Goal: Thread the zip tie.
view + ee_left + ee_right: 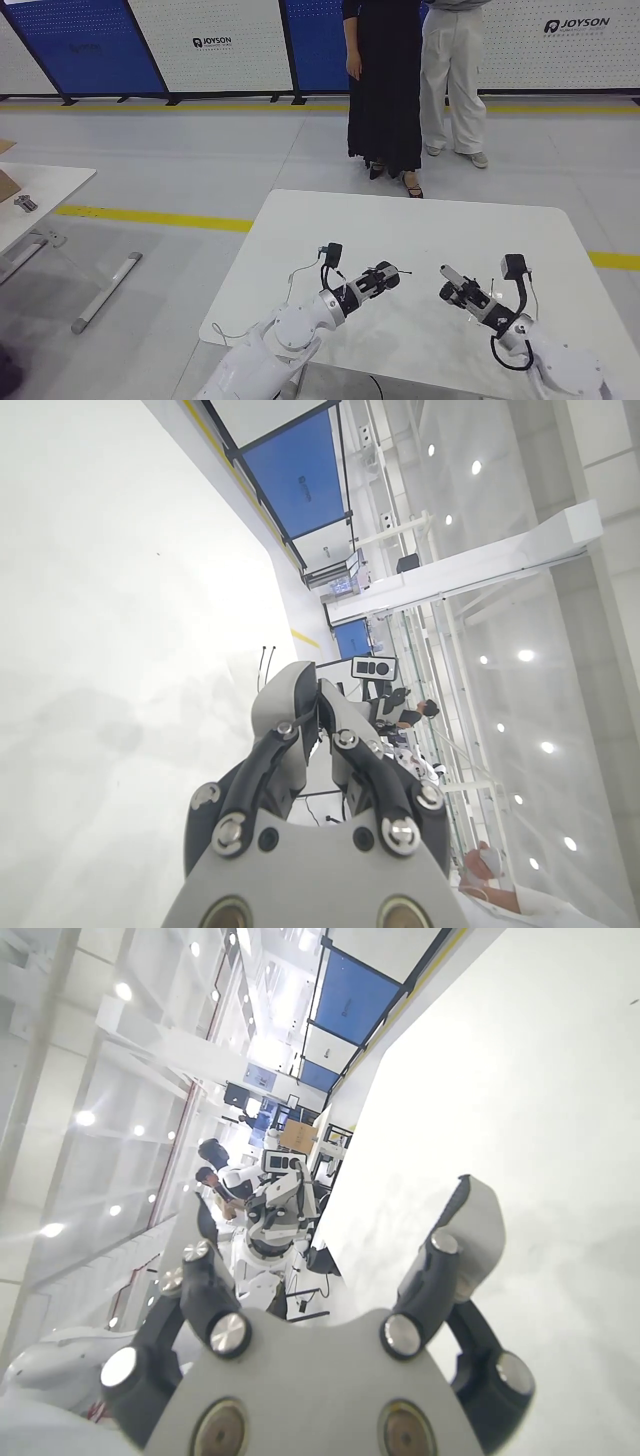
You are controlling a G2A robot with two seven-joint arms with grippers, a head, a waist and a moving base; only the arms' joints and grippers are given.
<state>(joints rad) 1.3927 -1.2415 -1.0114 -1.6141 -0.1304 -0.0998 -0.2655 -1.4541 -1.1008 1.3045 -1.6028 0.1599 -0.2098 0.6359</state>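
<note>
A thin black zip tie is pinched in my left gripper, which is shut on it. Two slim ends stick out past the fingertips, and a strip of the tie crosses one finger. From above, the left gripper hovers over the middle of the white table, with the zip tie pointing toward the right gripper. My right gripper is open with nothing between its fingers, a short gap away from the left one.
Two people stand on the floor beyond the table's far edge. Another white table sits off to the left. The table's near edge lies close under both arms.
</note>
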